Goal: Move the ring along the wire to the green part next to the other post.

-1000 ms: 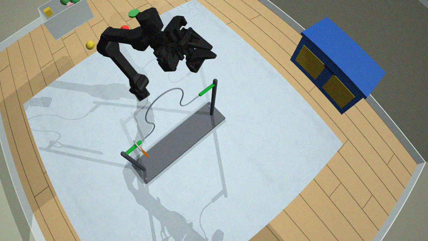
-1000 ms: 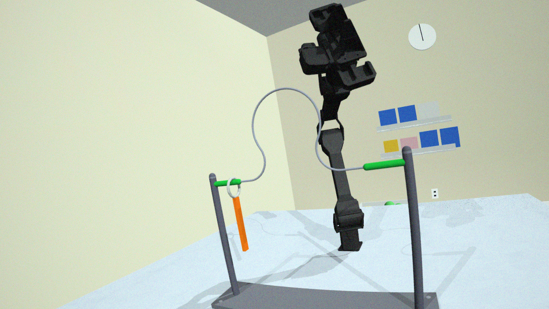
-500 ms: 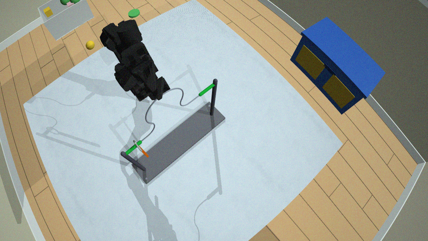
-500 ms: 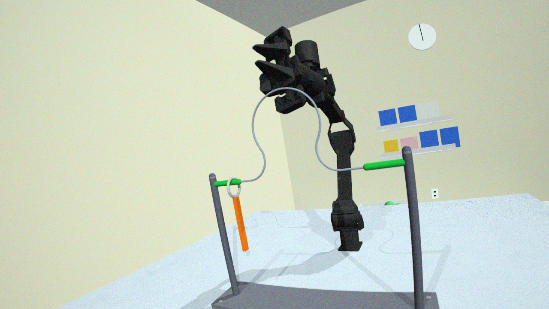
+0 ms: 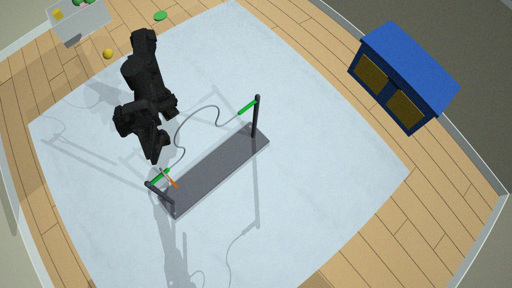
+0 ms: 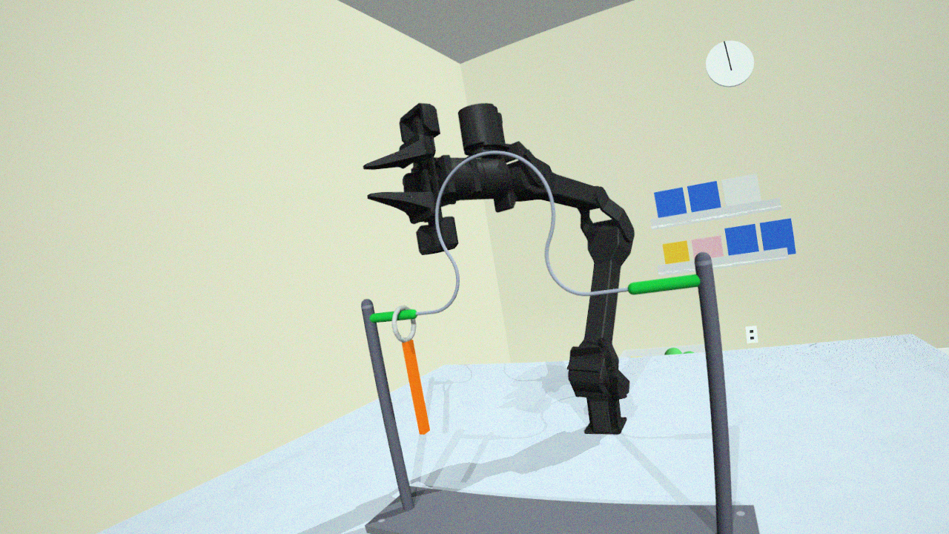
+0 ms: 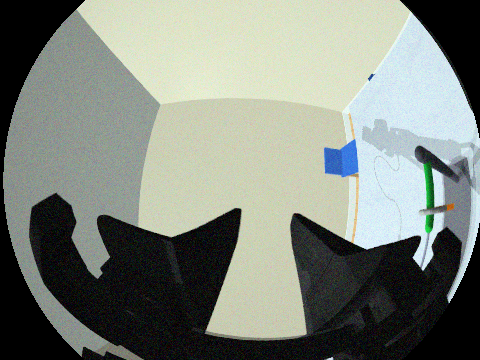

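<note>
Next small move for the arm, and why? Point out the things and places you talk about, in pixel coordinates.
Probably lower the black pincer (image 5: 154, 161) (image 6: 366, 182) (image 7: 267, 218) toward the orange bar handle (image 5: 173, 182) (image 6: 416, 387) (image 7: 450, 206), clear of the thin grey wire (image 5: 193, 111) (image 6: 492, 153): it stands open, above handle height, with nothing between its fingers.

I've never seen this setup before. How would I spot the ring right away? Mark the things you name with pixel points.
Find the long dark base (image 5: 215, 168) (image 6: 563, 518) with a post at each end. A curvy wire (image 5: 179, 125) (image 6: 494, 153) runs between the posts, green at both ends. The ring (image 5: 164, 174) (image 6: 394, 325) (image 7: 428, 211) circles one green end, and it alone has an orange handle (image 5: 173, 182) (image 6: 416, 388) (image 7: 450, 206).
</note>
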Tool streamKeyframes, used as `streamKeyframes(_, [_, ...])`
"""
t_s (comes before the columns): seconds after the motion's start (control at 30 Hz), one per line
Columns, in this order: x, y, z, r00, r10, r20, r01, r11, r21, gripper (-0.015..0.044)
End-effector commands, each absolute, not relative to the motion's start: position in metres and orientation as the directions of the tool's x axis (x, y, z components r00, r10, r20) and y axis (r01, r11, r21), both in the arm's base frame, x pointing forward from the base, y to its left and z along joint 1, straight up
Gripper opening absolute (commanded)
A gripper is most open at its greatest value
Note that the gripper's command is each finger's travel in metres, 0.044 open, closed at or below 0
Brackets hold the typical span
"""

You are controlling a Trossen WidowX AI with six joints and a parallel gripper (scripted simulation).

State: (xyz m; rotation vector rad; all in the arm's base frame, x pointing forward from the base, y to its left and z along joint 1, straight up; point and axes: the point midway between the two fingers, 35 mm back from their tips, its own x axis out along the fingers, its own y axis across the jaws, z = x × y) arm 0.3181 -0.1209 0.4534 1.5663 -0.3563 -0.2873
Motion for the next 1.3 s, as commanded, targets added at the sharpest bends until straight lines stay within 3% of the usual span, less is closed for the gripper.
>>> streamKeyframes(0.0, [0.324, -0.146, 0.425, 0.907, -0.420, -0.017, 0.032, 0.029, 0.999, 0.0160])
streamKeyframes(0.4, [0.325, -0.201, 0.372, 0.898, -0.435, -0.068, 0.165, 0.189, 0.968, 0.0160])
streamKeyframes(0.6, [0.316, -0.241, 0.321, 0.896, -0.435, -0.090, 0.278, 0.391, 0.877, 0.0160])
streamKeyframes(0.93, [0.301, -0.258, 0.238, 0.949, -0.305, -0.077, 0.288, 0.743, 0.604, 0.0160])
streamKeyframes(1.27, [0.261, -0.235, 0.162, 0.986, -0.154, -0.058, 0.163, 0.966, 0.200, 0.0160])
